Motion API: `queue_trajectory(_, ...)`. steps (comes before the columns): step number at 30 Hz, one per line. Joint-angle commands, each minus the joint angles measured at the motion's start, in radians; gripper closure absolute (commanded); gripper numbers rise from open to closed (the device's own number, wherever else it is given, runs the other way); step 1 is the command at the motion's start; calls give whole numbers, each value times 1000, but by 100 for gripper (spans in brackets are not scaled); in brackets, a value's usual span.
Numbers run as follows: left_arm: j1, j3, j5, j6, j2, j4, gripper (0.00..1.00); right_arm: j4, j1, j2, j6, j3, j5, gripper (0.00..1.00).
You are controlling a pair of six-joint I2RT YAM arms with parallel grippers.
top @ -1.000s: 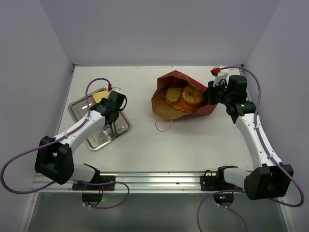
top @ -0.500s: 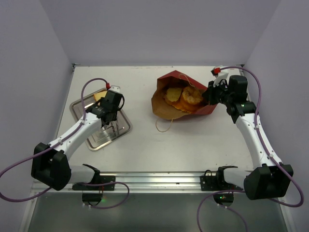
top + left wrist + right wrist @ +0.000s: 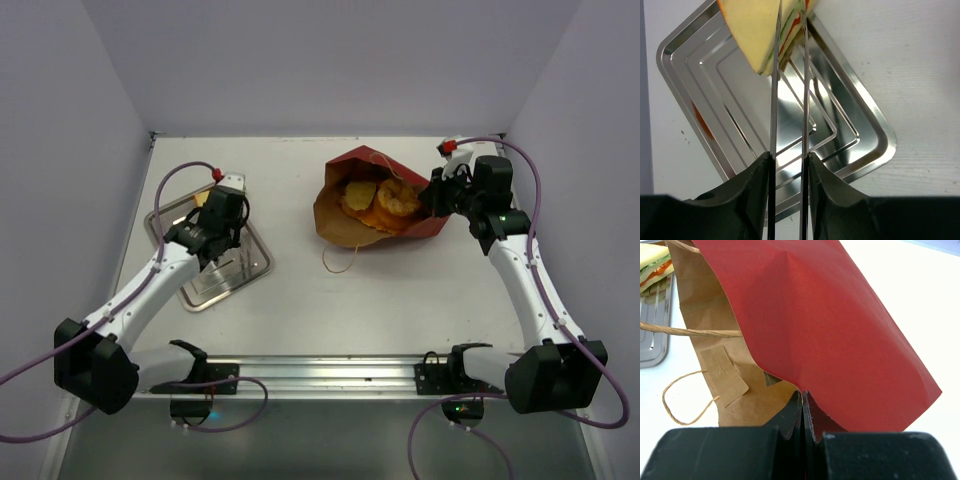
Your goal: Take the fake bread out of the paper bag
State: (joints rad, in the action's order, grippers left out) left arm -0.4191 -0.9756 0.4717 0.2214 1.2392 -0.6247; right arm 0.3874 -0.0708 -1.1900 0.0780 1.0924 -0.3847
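In the left wrist view, the left gripper (image 3: 788,167) has its two black fingers clamped on a pair of thin metal tongs (image 3: 775,100). The two blades of the metal tongs run close together and parallel, out over a square, stepped metal tray (image 3: 860,130). A pale-yellow triangular toy sandwich wedge (image 3: 752,35) sits at the tray's far corner. The blades cross in front of it, and I cannot tell whether they grip it.

In the right wrist view, the right gripper (image 3: 803,405) has its fingers pressed together, pinching the wall of a dark red paper bag (image 3: 815,325) with a brown kraft inside. One thin tan cord handle (image 3: 685,331) stretches across the opening.

From the top camera, the left arm slopes from its near-left base out to the tray, wrist bent down over it. The right arm runs along the right side, wrist turned left to the paper bag's right edge. The bag lies on the white table (image 3: 300,300), well apart from the tray. Its mouth gapes, with round orange-brown bread pieces (image 3: 385,200) inside.
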Motion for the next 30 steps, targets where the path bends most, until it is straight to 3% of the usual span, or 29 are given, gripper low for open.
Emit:
queue_trajectory(1,5,-58,-111,-1,-99,14,64,-45,6,29,-12,3,-14,100)
queue_trajectory(6,6,-35,-425,70,-228,31,66,-42,6,33,6,-3,-10,100)
queue_trajectory(7,5,-9,-535,87,-245,42,66,-42,8,36,19,-5,-10,100)
queue_trajectory(15,5,150,-1020,222,-420,151,67,-64,6,67,120,-67,-16,100)
queue_trajectory(20,-23,218,-1099,271,-455,235,67,-96,8,89,169,-111,-31,100)
queue_trajectory(26,-202,236,-1000,334,-347,379,67,-105,8,109,201,-140,-56,100)
queue_trajectory(30,-234,229,-947,371,-245,488,67,-110,6,118,201,-154,-65,100)
